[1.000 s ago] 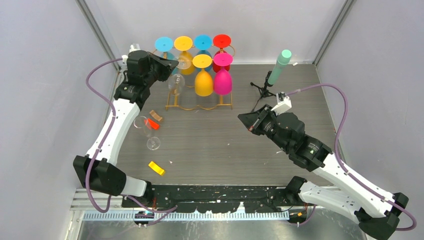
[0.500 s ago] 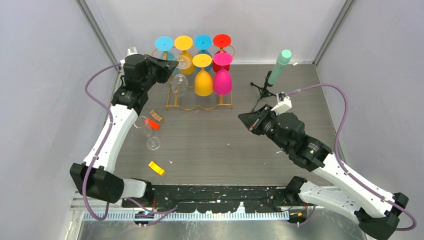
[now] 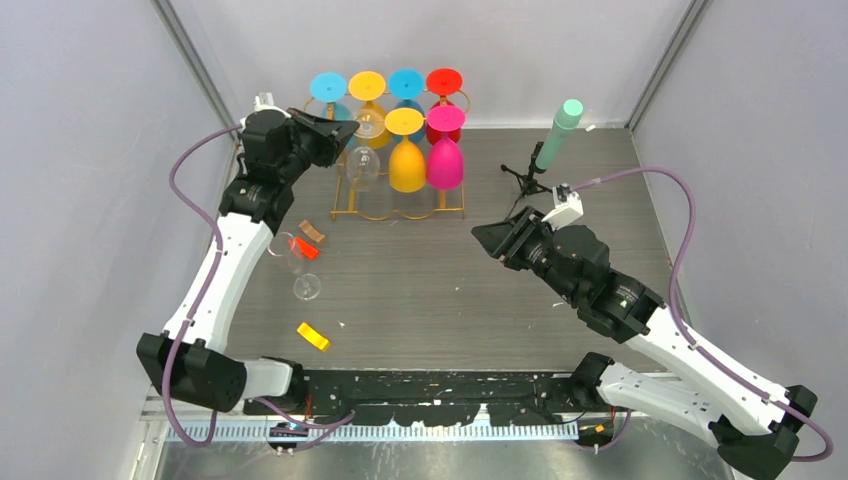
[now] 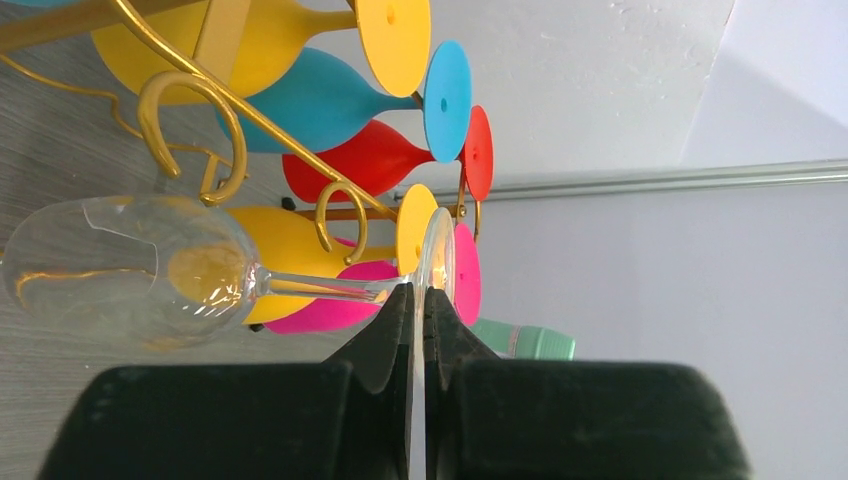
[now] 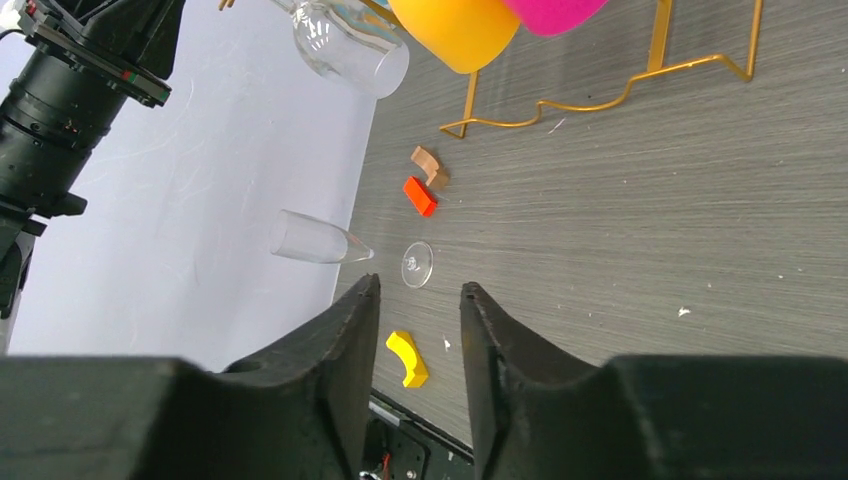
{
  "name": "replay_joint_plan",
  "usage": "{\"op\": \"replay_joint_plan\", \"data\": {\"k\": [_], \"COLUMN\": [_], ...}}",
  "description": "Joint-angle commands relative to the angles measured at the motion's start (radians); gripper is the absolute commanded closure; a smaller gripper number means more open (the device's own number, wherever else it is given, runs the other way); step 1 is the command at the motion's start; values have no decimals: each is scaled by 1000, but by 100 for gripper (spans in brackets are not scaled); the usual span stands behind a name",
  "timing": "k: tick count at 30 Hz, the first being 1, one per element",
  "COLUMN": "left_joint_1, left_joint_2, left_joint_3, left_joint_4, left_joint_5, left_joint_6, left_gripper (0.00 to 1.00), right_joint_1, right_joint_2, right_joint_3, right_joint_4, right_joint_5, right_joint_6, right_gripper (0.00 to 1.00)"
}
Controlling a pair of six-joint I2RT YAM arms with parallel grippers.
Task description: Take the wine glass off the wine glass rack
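A clear wine glass (image 4: 130, 265) hangs bowl-down at the left end of the gold wine glass rack (image 3: 400, 212). My left gripper (image 4: 417, 290) is shut on the thin edge of its foot (image 4: 437, 250). In the top view the glass (image 3: 362, 165) is just left of the yellow and pink glasses, below the left gripper (image 3: 345, 128). The gold loops (image 4: 190, 90) sit close to its bowl; whether the stem is inside the rail I cannot tell. My right gripper (image 3: 487, 238) hovers over mid-table, open with nothing in it (image 5: 420, 290).
Coloured glasses (image 3: 407, 160) hang along the rack. A second clear glass (image 3: 290, 255) stands upright at the left, near a tan block (image 3: 314, 233), a red block (image 3: 306, 250) and a yellow block (image 3: 313, 336). A black tripod with a green cylinder (image 3: 556, 133) stands back right.
The right gripper has opened from shut. The left gripper has shifted slightly right with the clear glass in its grip.
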Motion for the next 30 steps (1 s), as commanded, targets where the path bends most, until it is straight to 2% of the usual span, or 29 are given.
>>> {"op": "replay_joint_plan", "data": {"k": [1,6,12,17,22,27,30], "left_joint_1": [1,0,0,1,0,-1,-1], "left_joint_2": [-74,-138,-248,-331,-390,-415,-416], "left_joint_3": [-13,-64,-151,-219,-262,-291,-296], "left_joint_4": [74,49,-3,-47,-48,-2,2], "left_joint_5": [40,89,202,348,479,563,593], "left_joint_6": [2,17,16,-23,-111,-194,-218], "left_gripper": [100,100,100,100,100,100,100], "right_joint_1": [2,2,3,2,3,3,3], "right_joint_2": [-11,-9,29,94,158,224,274], "right_joint_3": [0,-16,-22,-48,-105,-209,-203], "right_joint_4": [71,176,272,464,655,1030,1116], "right_joint_5": [-9,-131,-227,-354,-418,-464,-524], "right_joint_6": [-28,-110,-229,-353,-477,-529,-563], "right_gripper": [56,41,32,31,32,33,34]}}
